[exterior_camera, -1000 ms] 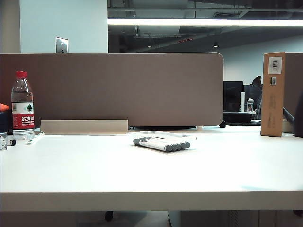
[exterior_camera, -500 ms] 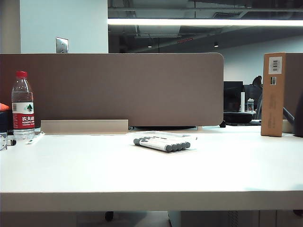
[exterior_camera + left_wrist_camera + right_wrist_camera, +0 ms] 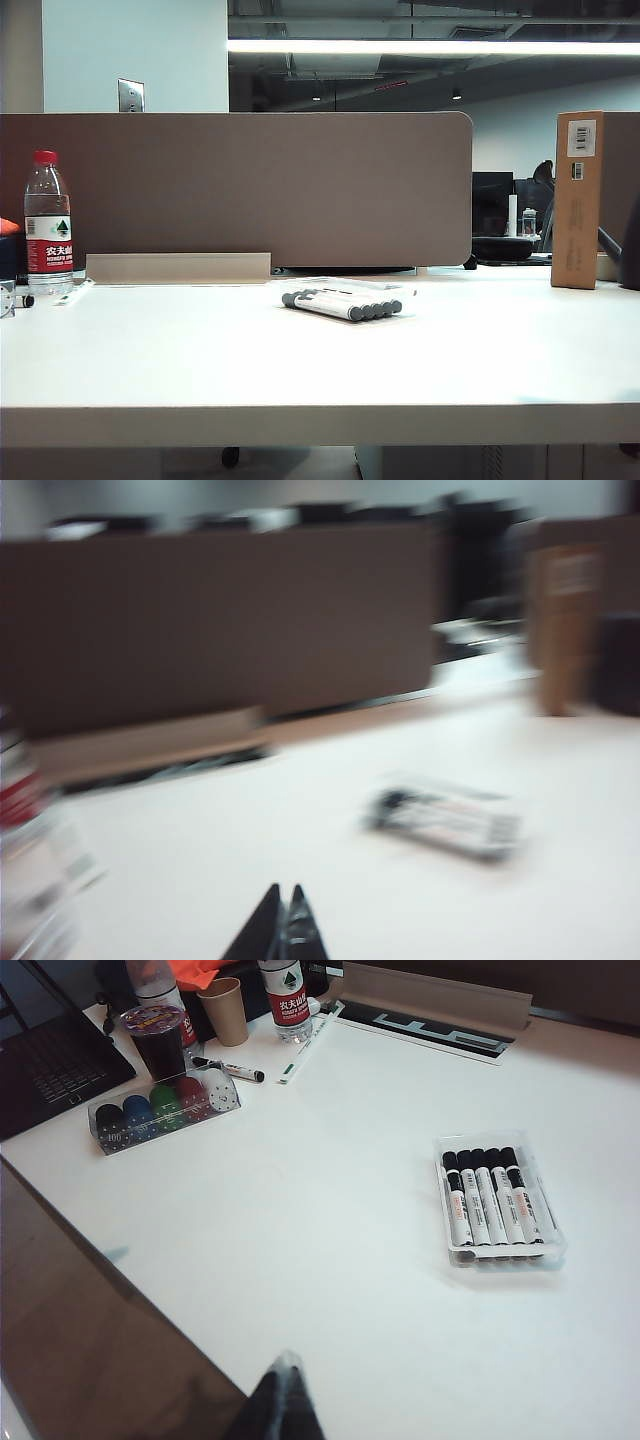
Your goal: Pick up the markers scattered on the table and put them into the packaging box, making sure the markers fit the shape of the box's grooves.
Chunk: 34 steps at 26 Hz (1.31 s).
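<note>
Inside the packaging box (image 3: pixel 500 1250), five markers (image 3: pixel 490 1200) lengthwise, caps together (both grippers' (image 3: pixel 282 935) (image 3: pixel 283 1400) jaws pressed together).

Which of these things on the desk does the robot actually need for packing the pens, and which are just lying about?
Part of the job:
- markers, five lying side by side
- packaging box holding them
- left fingers and right fingers, both shut, above the table

Just lying about:
- water bottle
- cardboard box
- paper cup
- case of coloured caps
- loose marker near it
</note>
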Tool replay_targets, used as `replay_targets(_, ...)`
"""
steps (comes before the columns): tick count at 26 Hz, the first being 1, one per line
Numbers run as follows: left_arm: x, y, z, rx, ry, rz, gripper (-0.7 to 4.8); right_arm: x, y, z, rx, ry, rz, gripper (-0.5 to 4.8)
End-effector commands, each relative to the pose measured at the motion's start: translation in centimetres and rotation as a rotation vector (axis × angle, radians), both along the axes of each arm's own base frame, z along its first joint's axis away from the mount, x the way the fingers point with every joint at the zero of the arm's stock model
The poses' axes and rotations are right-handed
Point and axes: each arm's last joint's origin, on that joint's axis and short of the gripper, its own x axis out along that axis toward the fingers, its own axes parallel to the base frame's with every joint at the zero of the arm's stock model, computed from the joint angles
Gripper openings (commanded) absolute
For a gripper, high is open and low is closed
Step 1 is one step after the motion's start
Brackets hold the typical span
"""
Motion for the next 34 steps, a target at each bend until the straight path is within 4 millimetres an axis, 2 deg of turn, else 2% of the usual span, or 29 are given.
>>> replay_targets(1,0.8,0.5,-1.0,-0.058,-0.024,0.123,-0.02,-0.1,0.0,0.4,0.018,-0.016,0.001,-0.06)
replay_targets(10,2.4,1.4,-5.2,-0.123,-0.031,0.228,-0.02,-0.1,0.0,0.4,0.018,-0.016,0.001,-0.06)
replay_targets(13,2.6,1.8,-6.0,-0.112,0.032,0.277,-0.02,-0.1,0.0,0.4,0.018,-0.017,0.001,-0.06)
replay_targets(34,2.6,1.9,-6.4,-0.051,0.058,0.289,-0.02,-0.1,0.0,0.4,0.018,-0.016,0.001,-0.06)
